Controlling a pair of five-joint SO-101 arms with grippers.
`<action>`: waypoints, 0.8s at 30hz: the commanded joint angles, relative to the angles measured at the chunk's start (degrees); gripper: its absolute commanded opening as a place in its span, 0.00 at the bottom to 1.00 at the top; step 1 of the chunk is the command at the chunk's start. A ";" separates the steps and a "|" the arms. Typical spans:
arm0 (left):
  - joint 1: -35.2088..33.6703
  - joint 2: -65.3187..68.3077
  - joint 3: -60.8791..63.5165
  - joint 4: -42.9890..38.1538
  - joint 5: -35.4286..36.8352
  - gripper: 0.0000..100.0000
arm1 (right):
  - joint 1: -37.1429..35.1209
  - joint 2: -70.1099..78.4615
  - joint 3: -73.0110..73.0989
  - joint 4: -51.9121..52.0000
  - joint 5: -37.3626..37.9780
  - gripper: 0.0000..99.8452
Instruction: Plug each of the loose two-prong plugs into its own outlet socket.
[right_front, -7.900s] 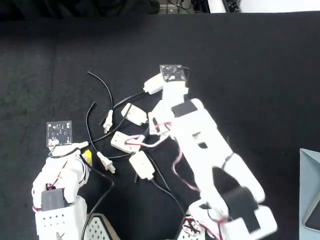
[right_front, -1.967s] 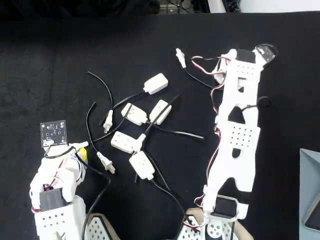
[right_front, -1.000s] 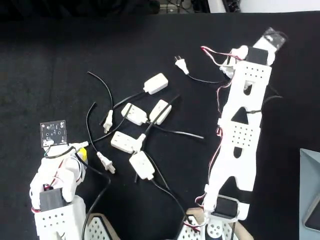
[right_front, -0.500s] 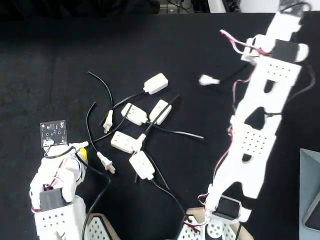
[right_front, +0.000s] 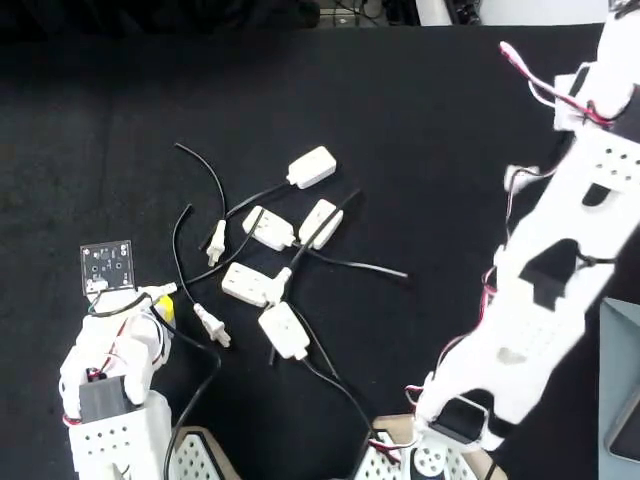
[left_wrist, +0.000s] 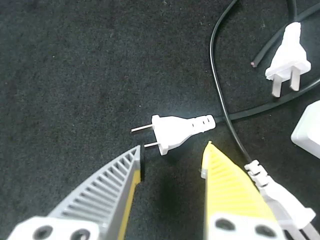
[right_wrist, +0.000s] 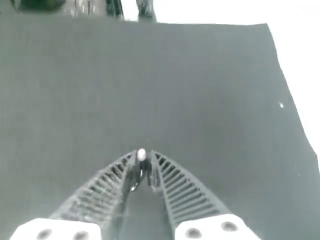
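Black cloth table (right_front: 120, 90) under both my arms. My left gripper (left_wrist: 174, 146) is spread wide, with the grey finger (left_wrist: 107, 192) on one side and the yellow finger (left_wrist: 227, 182) on the other. A white two-prong plug (left_wrist: 176, 131) lies flat just ahead of the tips, in line with the gap, and neither finger touches it. Its prongs point to the grey-finger side and its black lead runs off past the yellow finger. A second plug (left_wrist: 287, 56) lies farther out beyond the yellow finger, prongs turned back toward me. The corner of a white outlet socket (left_wrist: 307, 131) sits near it on that same side.

In the high view my left gripper (right_front: 165, 297) has the cluster of white sockets (right_front: 268, 228) ahead and off to its right, between my two arms, with black leads crossing among them.

My right gripper (right_wrist: 142, 155) has its fingers pressed almost together, pinching a thin dark cord (right_wrist: 134, 175), with a small white bit at the tips. Cloth lies below and ahead of it. My right arm (right_front: 560, 260) stretches to the table's far right corner
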 joint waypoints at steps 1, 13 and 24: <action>-0.13 -0.26 0.04 -0.97 -0.35 0.20 | 0.62 -13.58 16.40 2.11 3.08 0.01; -0.22 -0.26 0.04 -0.97 -0.35 0.20 | -9.67 -42.86 59.91 1.76 7.30 0.01; -0.31 -0.26 0.04 -0.97 -0.35 0.20 | -22.33 -28.53 61.76 -10.02 9.23 0.02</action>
